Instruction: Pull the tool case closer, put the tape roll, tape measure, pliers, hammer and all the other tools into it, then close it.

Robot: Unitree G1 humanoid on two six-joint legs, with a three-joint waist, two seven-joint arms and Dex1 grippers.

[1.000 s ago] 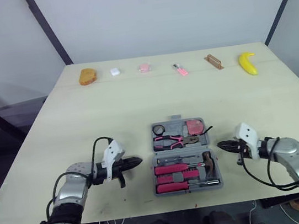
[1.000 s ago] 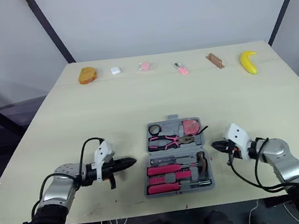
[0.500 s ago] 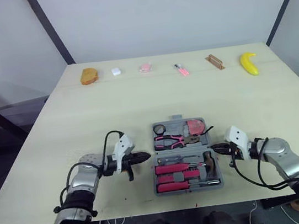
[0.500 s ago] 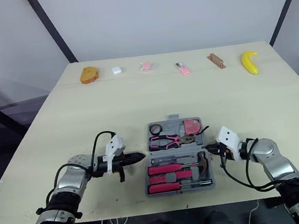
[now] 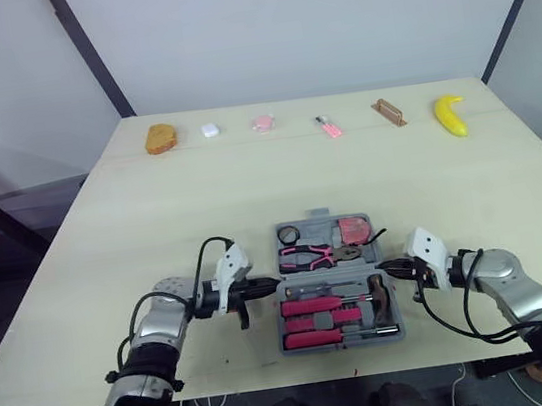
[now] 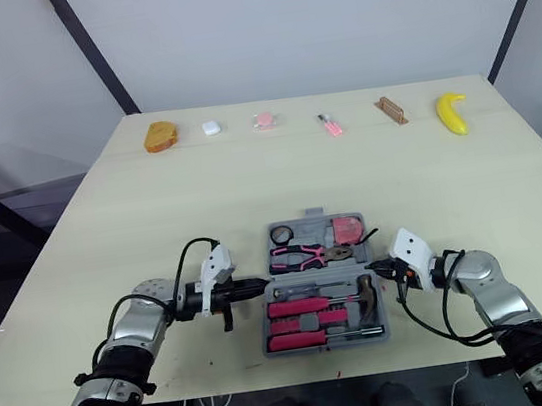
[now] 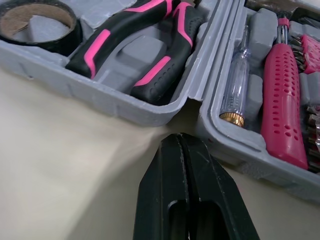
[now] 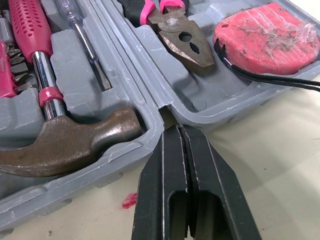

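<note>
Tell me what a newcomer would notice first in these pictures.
The open grey tool case sits near the table's front edge, full of pink-handled tools. The left gripper and right gripper, both shut, point at its hinge line from either side. A yellow banana lies at the far right of the table.

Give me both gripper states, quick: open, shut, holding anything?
Left gripper: shut, holding nothing, tips by the tool case hinge.
Right gripper: shut, holding nothing, tips by the hinge on the opposite side.
</note>
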